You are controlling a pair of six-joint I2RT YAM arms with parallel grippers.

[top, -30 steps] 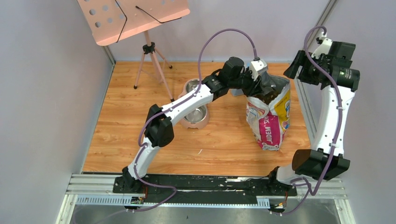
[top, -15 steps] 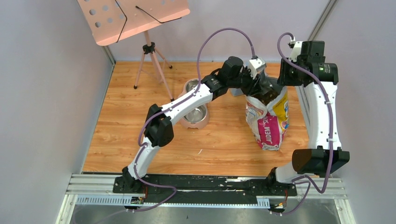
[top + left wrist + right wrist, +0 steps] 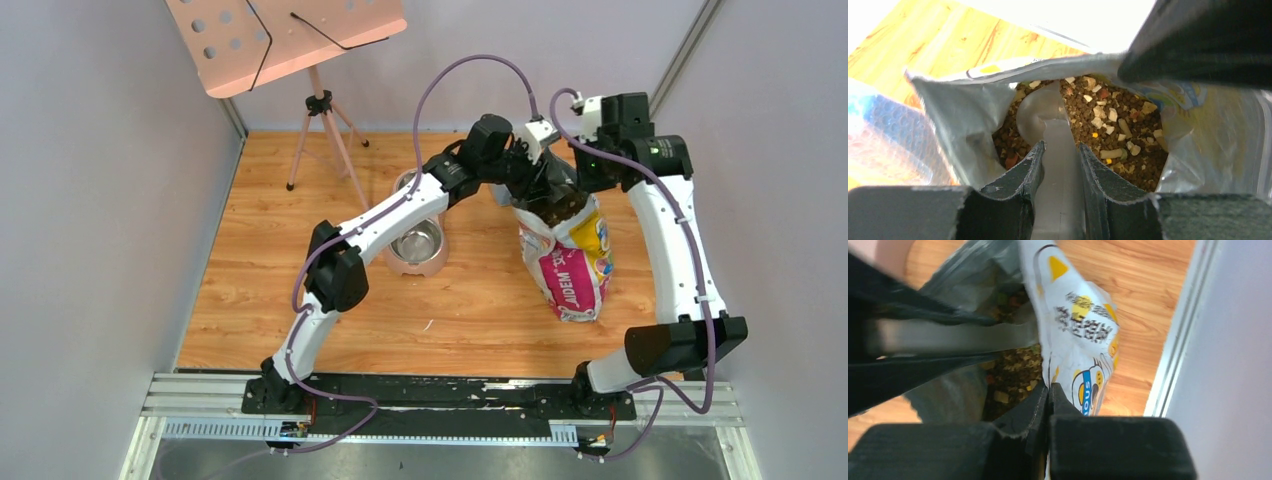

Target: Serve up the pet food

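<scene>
The white, yellow and pink printed foil bag is standing right of centre in the overhead frame, and it is leaning a little further left than it was a second ago. To its left, at mid-frame, the round steel bowl in its pale pink holder is sitting partly under the left arm and showing no food.

Higher in the frame, the left gripper is reaching into the bag's open mouth. Its fingers are pinching the handle of a translucent grey plastic scoop. The scoop's cup is resting on the brown and tan kibble pellets, which are all lying heaped inside the bag.

The main change is the right arm, which has been swinging in from the right edge of the frame. The right gripper is now at the right side of the mouth, its fingers pressed together on the printed rim. That is likely bracing the bag open so scooping can start, and nothing is being served yet.
</scene>
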